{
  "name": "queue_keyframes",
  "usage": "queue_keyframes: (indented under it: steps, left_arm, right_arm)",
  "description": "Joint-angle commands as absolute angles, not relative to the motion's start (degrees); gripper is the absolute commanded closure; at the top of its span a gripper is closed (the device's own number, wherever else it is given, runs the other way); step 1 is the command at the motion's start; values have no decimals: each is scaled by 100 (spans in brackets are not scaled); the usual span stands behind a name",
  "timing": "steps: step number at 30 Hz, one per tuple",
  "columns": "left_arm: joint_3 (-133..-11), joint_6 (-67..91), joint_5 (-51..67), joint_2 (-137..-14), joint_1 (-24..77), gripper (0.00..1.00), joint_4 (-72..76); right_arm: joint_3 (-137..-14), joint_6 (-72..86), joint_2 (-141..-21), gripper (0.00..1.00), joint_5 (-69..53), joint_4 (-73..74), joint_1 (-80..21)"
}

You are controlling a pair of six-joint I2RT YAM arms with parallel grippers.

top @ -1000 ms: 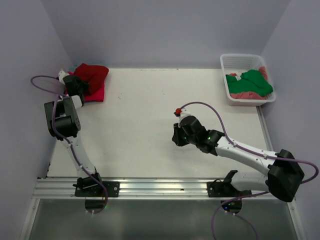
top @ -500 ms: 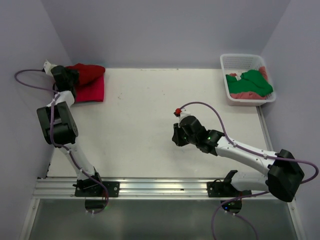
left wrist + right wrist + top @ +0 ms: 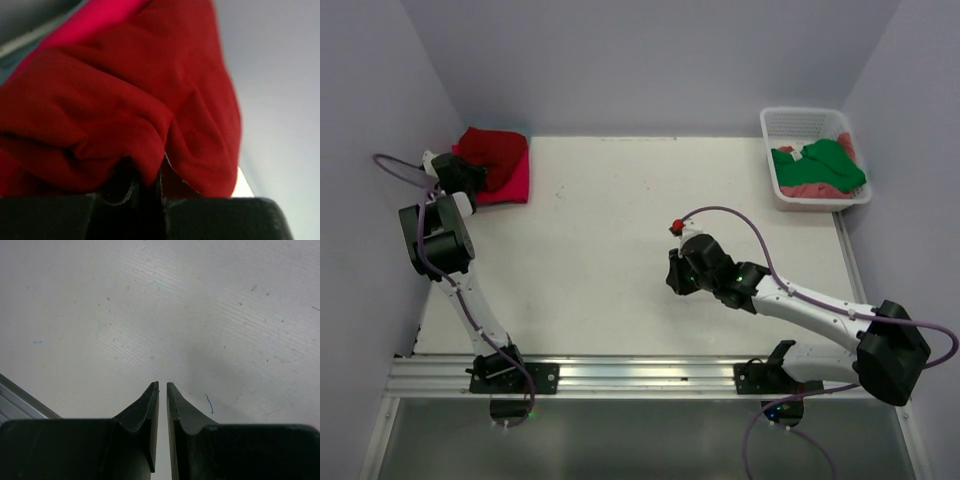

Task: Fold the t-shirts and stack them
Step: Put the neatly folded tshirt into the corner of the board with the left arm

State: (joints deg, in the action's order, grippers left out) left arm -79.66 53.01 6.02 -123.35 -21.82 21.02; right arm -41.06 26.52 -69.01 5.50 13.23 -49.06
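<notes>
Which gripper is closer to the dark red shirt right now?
Left. The left gripper sits at the edge of the dark red shirt, pinching a fold of it. The right gripper is far off, over bare table near the middle.

The white desk [image 3: 620,230] carries a pink shirt [image 3: 515,188] in its far left corner, with a dark red shirt [image 3: 495,150] on top of it, and a white basket [image 3: 802,122] in the far right corner.
</notes>
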Motion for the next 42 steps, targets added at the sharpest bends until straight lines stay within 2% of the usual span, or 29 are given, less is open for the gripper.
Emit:
queue_keyframes:
  steps: [1,4,7,8,10,11,12,20,27,33,36,37,39,42]
  left_arm:
    - [-7630,5756,1046,-12445,-2259,100,2520]
    - [-7453,5871,1195,-12445,-2250,100,2733]
    - [-7296,6037,1379,-12367,-2259,84,3047]
    - [-7051,6116,1415,-12175,-2276,72,3233]
    - [-6778,6380,1468,-11893,-2276,58,3760]
    - [-6655,6459,1433,-11544,-2276,42,3849]
    - [-6427,6599,1354,-11340,-2276,0,3884]
    - [-5065,7286,888,-8872,-1882,0,3955]
    - [-3895,6962,923,-7068,-1222,0,4237]
    - [-3147,6437,1959,-5820,-1108,0,4614]
    - [-3304,5592,2574,-5248,-845,0,4282]
    - [-3400,5338,2662,-5125,-739,0,4054]
    - [-3682,4628,2951,-4922,-318,0,3475]
    - [-3876,4342,3723,-5009,60,0,3095]
  right_arm:
    - [-4052,2628,-6759,85,668,1196,-4887]
    - [-4052,2646,-6811,85,607,1160,-4887]
    - [-4017,2654,-6838,85,589,1108,-4887]
    - [-3991,2646,-6847,85,598,1090,-4887]
    - [-3964,2654,-6864,84,615,1046,-4887]
    - [-3938,2663,-6882,83,598,1037,-4887]
    - [-3929,2663,-6908,82,589,1011,-4887]
    - [-4157,2681,-7295,77,440,826,-4887]
    - [-4262,2654,-7119,73,720,729,-4887]
    - [-4280,2680,-6883,65,1045,932,-4887]
    - [-4166,2707,-6470,41,1299,739,-4895]
    - [-4140,2707,-6382,23,1501,582,-4887]
    - [-4218,2602,-6171,1,1608,571,-4887]
    - [-4788,2242,-6257,1,1660,1088,-4887]
